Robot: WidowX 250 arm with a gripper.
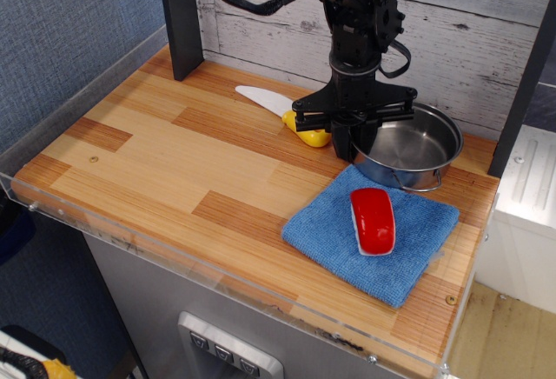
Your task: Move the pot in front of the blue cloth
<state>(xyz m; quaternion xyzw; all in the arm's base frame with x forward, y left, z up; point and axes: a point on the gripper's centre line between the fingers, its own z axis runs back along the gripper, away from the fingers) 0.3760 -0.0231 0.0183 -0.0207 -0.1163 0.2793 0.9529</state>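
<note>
Gripper (354,142) clamped on the near-left rim of the stainless-steel pot (408,147), just behind the blue cloth (330,227); best kept level, carried clear over the red block (372,219).

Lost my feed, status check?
Gripper clamped on pot rim. Pot at blue cloth's back edge. Red block on cloth.
</note>
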